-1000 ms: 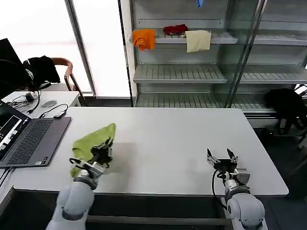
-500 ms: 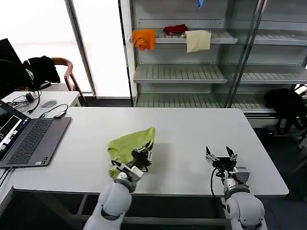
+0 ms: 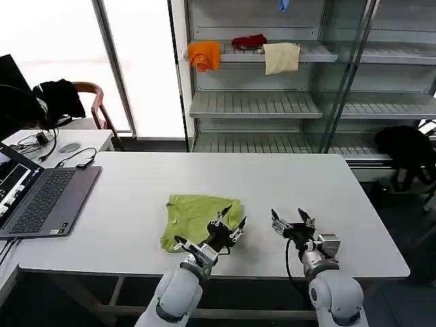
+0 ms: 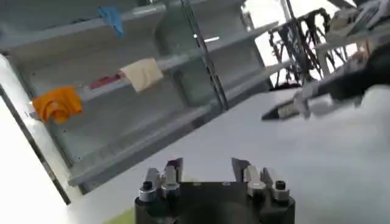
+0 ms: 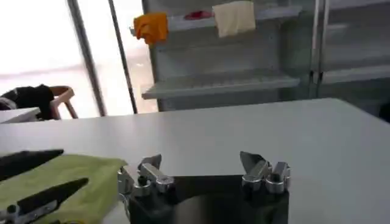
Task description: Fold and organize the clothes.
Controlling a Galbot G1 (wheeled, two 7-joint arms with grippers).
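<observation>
We see the lime-green T-shirt (image 3: 194, 216) lying flat on the white table (image 3: 122, 211), our left gripper (image 3: 229, 225) spread open at its right edge, our right gripper (image 3: 291, 223) open nearby, empty.

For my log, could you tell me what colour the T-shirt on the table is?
Lime green; the T-shirt shows best in the head view.

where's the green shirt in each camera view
Head: T-shirt flat on the table, just ahead of the left gripper.
Left wrist: a green sliver at the bottom edge.
Right wrist: lower left.
Shared landmark: orange cloth on the shelf.
</observation>
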